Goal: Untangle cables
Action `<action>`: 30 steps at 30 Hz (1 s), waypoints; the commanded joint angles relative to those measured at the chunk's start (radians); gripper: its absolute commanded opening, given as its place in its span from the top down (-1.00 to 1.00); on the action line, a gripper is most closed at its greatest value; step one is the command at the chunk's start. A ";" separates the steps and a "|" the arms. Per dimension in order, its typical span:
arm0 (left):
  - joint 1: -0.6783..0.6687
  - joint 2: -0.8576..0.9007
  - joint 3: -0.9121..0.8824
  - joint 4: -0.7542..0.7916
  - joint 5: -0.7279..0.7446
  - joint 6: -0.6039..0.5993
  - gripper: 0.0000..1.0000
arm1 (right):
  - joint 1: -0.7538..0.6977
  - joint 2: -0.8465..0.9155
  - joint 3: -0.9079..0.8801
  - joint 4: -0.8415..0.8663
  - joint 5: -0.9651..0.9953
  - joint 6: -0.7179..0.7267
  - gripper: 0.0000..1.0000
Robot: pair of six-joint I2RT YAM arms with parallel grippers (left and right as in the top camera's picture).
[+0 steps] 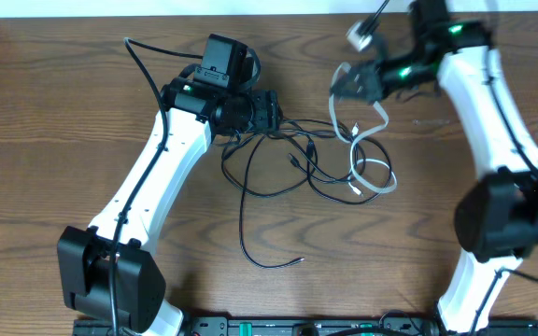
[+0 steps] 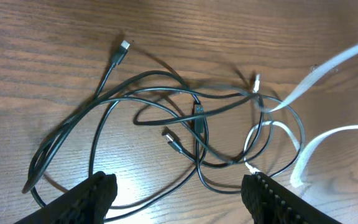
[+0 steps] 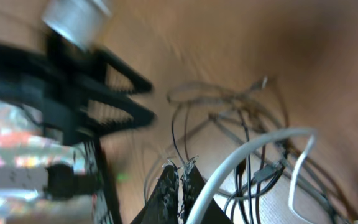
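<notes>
**White cord raised, black cord waiting on the desk**

The right pincer (image 3: 180, 168) is closed. It appears to have the white cable (image 3: 260, 140) pinched partway along, though its own camera is too blurred to be sure. From overhead, that cable (image 1: 378, 191) runs from the right pincer (image 1: 346, 84) down into a loose loop on the desk (image 1: 63, 112). The loop overlaps the right edge of the black tangle.

The left pincer (image 2: 179, 182) is spread wide and holds nothing. It hovers over the black cable (image 2: 109, 76), which lies in several crossing loops in the middle of the desk. One long strand (image 1: 243, 224) trails toward the near edge.

In the left wrist view, one black plug (image 2: 122, 48) lies clear of the knot at the upper left. A second black plug (image 2: 169, 137) sits inside the loops. A small pale plug end (image 2: 255, 79) lies where the white cable (image 2: 334, 132) crosses the black one.

Both cords look thin, light and limp. They should slide easily on the wood and sag as soon as they are lifted, so raising one will probably drag the other along where they cross. The plugs are the only stiff parts and are likely to catch in a loop.

The safest hold on the black cable is probably just behind the free plug at the upper left, or on an outer strand away from the crossings. The pincer would have to close almost fully on so slim a cord. A gentle pull seems wise, since a hard one could tighten the knot.
</notes>
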 commanded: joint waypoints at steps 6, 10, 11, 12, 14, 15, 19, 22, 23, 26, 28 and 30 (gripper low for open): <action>0.001 0.011 0.005 0.002 -0.014 0.017 -0.40 | -0.074 -0.133 0.277 0.000 -0.016 0.286 0.98; 0.002 0.011 0.005 0.002 -0.014 0.017 -0.40 | -0.108 -0.167 0.360 0.017 -0.016 0.346 0.98; 0.002 0.011 0.005 0.002 -0.014 0.017 -0.41 | -0.121 -0.176 0.380 0.028 -0.016 0.368 0.98; 0.002 0.011 0.005 0.002 -0.014 0.017 -0.40 | -0.135 -0.183 0.396 0.040 -0.017 0.391 0.98; 0.001 0.011 0.005 0.002 -0.014 0.017 -0.40 | -0.167 -0.198 0.426 0.064 -0.024 0.439 0.98; 0.002 0.011 0.005 0.002 -0.014 0.017 -0.40 | -0.202 -0.214 0.448 0.093 -0.051 0.480 0.98; 0.001 0.011 0.005 0.003 -0.015 0.017 -0.40 | -0.274 -0.250 0.455 0.176 -0.118 0.566 0.98; 0.001 0.011 0.005 0.005 -0.019 0.017 -0.40 | -0.327 -0.265 0.455 0.235 -0.118 0.634 0.98; 0.001 0.011 0.005 0.005 -0.025 0.017 -0.40 | -0.352 -0.267 0.455 0.254 -0.117 0.655 0.98; 0.001 0.011 0.005 0.005 -0.032 0.017 -0.40 | -0.391 -0.263 0.455 0.182 -0.118 0.629 0.98; 0.001 0.011 0.005 0.005 -0.032 0.017 -0.40 | -0.370 -0.258 0.454 0.039 -0.107 0.511 0.98; 0.001 0.011 0.005 0.006 -0.032 0.017 -0.40 | -0.330 -0.251 0.451 -0.089 -0.069 0.416 0.98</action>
